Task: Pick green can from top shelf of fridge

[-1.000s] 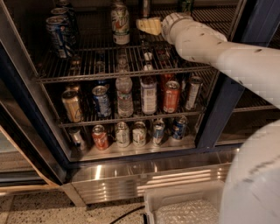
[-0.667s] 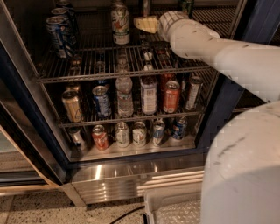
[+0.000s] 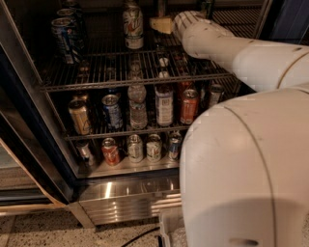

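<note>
1. The fridge (image 3: 129,194) door stands open. The arm (image 3: 231,48) reaches in from the right, over the top shelf (image 3: 111,75).
2. The gripper (image 3: 161,25) hangs above the middle of that shelf, towards the back, just right of the whitish can (image 3: 133,26). We cannot tell whether it is open or closed.
3. The green can (image 3: 161,7) we take to be the dark can just behind the gripper, cut off by the upper edge. It stands upright on the shelf. We cannot tell whether the two touch.
4. The striped cans (image 3: 67,31) stand well apart at the left. The lower rack (image 3: 96,132) is not involved.
5. Progress, our judgement: the reach is done or nearly so. No grasp is confirmed and the can is not lifted.
6. Remaining: close on the can, lift it clear, draw it out past the whitish can.
</note>
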`<state>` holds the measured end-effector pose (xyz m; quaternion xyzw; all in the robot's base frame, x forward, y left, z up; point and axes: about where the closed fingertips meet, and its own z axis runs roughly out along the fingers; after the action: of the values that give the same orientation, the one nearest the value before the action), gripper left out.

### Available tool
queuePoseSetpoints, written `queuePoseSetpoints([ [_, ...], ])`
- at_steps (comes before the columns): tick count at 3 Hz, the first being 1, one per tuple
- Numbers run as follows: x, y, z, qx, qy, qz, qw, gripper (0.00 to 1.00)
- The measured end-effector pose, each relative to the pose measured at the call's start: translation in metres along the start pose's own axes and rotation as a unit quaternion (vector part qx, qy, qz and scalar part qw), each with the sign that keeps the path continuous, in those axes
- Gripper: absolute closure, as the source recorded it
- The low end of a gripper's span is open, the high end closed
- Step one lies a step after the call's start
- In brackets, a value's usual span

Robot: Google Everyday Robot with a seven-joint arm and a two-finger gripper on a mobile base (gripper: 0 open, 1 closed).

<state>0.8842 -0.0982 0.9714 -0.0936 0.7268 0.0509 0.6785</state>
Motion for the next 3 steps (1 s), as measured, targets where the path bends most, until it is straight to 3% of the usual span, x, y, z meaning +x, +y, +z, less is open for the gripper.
queuePoseSetpoints([
  [2, 0.005, -0.048, 0.010, 0.053, 0.008, 0.007, 0.9986, 0.00],
  [3, 0.006, -0.062, 0.010, 0.065, 0.009, 0.012, 0.9978, 0.00],
])
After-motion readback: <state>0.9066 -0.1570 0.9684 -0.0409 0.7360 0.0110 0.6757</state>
